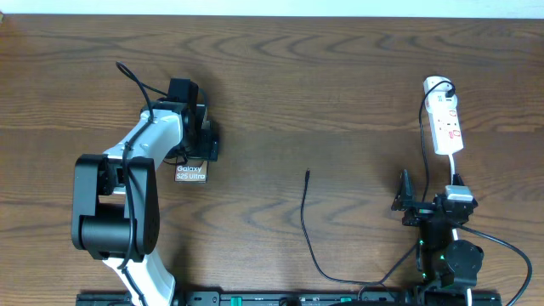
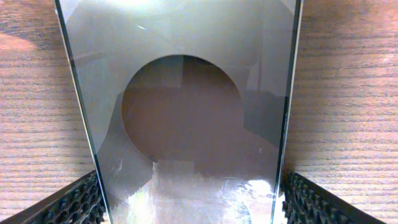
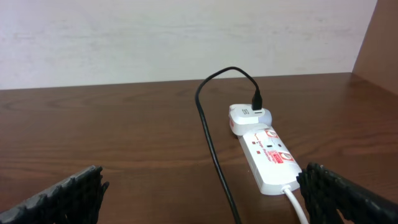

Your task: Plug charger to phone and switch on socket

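The brown wooden table [image 1: 280,85] runs back to a plain white wall [image 3: 155,37], and a black rail [image 1: 255,299] lies along the near edge. The middle of the table is wide and bare, with lots of room to move. There are two arms, one phone, one charger and one socket. The flat dark phone with white "Galaxy" letters [image 1: 190,173] lies on the left side, mostly hidden under the left gripper [image 1: 202,151]. Its black ridged fingers [image 2: 74,202] stand wide, one right at each long edge of the phone; I cannot tell if they squeeze it. The long thin black charger cable [image 1: 304,212] curls up the middle, its tip well apart from the phone. The small white socket strip with red marks [image 1: 446,123] lies at the far right. The right gripper [image 3: 202,174] points at it from nearby, fingers spread wide with nothing between them.
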Motion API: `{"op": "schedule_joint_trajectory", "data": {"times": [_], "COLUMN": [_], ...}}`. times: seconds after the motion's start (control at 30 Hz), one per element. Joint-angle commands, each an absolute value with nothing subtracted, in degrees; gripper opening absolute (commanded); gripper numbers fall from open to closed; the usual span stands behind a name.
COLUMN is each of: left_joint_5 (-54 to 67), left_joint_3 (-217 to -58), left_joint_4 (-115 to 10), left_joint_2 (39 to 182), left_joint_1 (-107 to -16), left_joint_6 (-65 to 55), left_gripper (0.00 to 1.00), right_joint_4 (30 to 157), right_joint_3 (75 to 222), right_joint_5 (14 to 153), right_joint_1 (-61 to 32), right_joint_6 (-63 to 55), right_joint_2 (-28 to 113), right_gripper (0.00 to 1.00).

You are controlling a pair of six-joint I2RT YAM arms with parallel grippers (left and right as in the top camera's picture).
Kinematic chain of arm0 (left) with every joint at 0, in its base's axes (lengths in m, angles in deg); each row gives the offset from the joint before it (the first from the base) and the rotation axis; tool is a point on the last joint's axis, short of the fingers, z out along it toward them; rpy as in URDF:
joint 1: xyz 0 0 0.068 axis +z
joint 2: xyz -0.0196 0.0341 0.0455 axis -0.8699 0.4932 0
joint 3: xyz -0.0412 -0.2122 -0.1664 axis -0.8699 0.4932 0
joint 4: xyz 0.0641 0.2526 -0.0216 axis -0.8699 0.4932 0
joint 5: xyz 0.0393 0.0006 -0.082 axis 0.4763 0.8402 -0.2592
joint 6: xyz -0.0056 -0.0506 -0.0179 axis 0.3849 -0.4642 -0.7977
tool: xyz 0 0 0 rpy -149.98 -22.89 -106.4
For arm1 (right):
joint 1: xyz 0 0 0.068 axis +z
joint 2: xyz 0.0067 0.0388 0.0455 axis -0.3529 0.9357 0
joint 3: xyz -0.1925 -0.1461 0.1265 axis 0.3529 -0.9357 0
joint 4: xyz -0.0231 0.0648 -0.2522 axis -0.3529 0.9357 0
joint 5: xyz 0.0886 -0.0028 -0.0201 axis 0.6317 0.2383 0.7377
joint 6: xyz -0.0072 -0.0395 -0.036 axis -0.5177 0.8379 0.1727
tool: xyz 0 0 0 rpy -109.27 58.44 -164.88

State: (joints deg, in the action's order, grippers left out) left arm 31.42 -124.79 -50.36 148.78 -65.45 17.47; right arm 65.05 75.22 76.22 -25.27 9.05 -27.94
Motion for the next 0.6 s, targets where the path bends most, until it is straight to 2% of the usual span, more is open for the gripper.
{"op": "schedule_joint_trajectory", "data": {"times": [0.0, 0.13, 0.57], "left_joint_5": [33.5, 33.5, 33.5], "left_joint_3": [-122.7, -122.7, -122.7], "left_joint_4": [-49.0, -49.2, -49.1], "left_joint_2": [150.7, 150.7, 150.7], "left_joint_1": [-65.2, -65.2, -65.2], "left_joint_6": [17.2, 17.2, 17.2], "left_gripper": [0.86, 0.82, 0.81], "right_joint_4": [65.3, 65.3, 65.3], "right_joint_3": [75.2, 75.2, 75.2], "right_joint_5": [75.9, 75.9, 75.9], "right_joint_1": [-25.6, -25.6, -25.6], "right_joint_6": [9.5, 9.6, 9.5], "right_joint_2": [-28.2, -28.2, -28.2], "right_gripper": [0.99, 0.99, 0.99]}}
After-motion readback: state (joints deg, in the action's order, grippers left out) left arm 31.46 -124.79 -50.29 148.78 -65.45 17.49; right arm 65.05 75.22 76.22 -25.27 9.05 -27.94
